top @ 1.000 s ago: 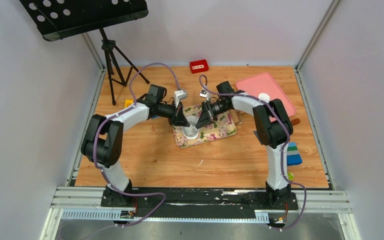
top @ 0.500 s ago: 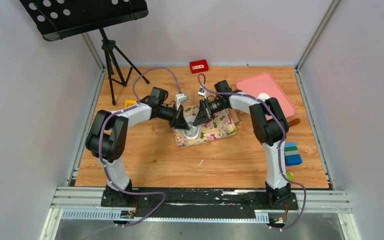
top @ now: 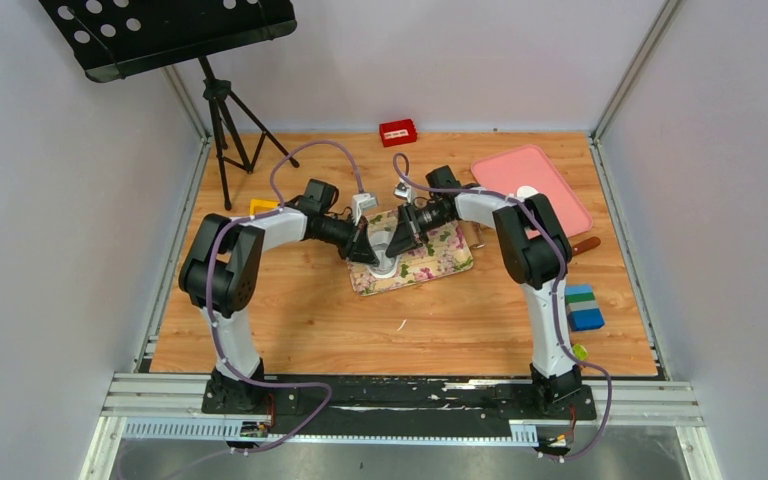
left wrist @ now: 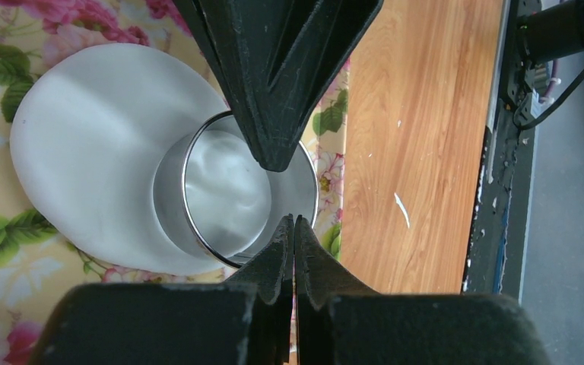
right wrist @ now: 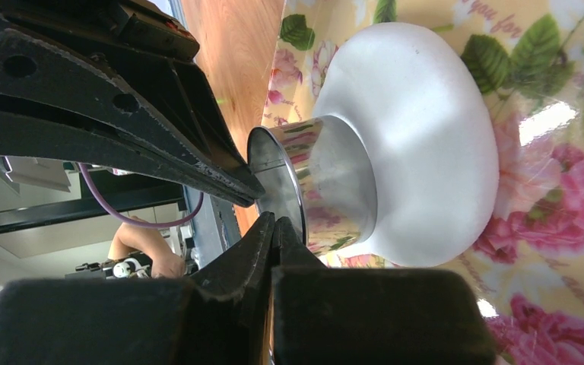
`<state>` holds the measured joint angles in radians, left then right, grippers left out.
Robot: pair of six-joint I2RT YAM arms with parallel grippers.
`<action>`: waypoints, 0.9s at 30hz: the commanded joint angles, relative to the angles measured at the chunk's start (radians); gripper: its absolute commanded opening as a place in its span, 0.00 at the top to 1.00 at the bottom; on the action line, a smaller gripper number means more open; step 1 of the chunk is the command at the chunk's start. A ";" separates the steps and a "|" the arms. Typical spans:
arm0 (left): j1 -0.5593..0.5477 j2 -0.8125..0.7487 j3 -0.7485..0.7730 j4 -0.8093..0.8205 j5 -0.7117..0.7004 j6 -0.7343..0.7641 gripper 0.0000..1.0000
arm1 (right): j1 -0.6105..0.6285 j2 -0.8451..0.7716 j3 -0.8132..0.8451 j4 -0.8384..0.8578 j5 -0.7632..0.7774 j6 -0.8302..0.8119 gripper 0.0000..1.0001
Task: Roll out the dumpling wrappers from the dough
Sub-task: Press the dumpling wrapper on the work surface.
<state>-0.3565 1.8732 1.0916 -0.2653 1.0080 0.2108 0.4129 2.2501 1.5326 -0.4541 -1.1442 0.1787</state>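
Observation:
The dough (left wrist: 84,152) is a flattened white sheet on the floral mat (top: 442,254). A small metal ring cutter (left wrist: 228,190) stands on its front part. My left gripper (left wrist: 294,222) is shut, with its tips at the near rim of the ring. My right gripper (right wrist: 274,220) is shut, with its tip (left wrist: 274,156) at the opposite rim. In the right wrist view the cutter (right wrist: 327,190) stands on the dough (right wrist: 426,137). One white round wrapper (top: 528,193) lies on the pink tray (top: 505,170).
A red box (top: 398,132) sits at the back edge. A tripod (top: 222,120) stands at the back left. A blue and green block (top: 586,307) lies at the right, and a wooden handle (top: 587,243) sticks out beside the right arm.
Both grippers have come down onto the ring cutter. The left arm's elbow has swung inward.

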 commanded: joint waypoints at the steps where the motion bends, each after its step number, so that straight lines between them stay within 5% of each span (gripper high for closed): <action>1: 0.008 0.020 0.008 -0.008 -0.036 0.016 1.00 | 0.004 0.008 0.017 0.015 0.021 -0.012 1.00; 27: 0.007 0.151 0.109 -0.061 -0.211 -0.119 1.00 | 0.001 0.081 0.042 -0.087 0.167 -0.045 1.00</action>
<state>-0.3588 1.9625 1.1877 -0.2874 0.9371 0.0856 0.4179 2.2726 1.5669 -0.5182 -1.1297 0.1825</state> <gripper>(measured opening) 0.006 0.007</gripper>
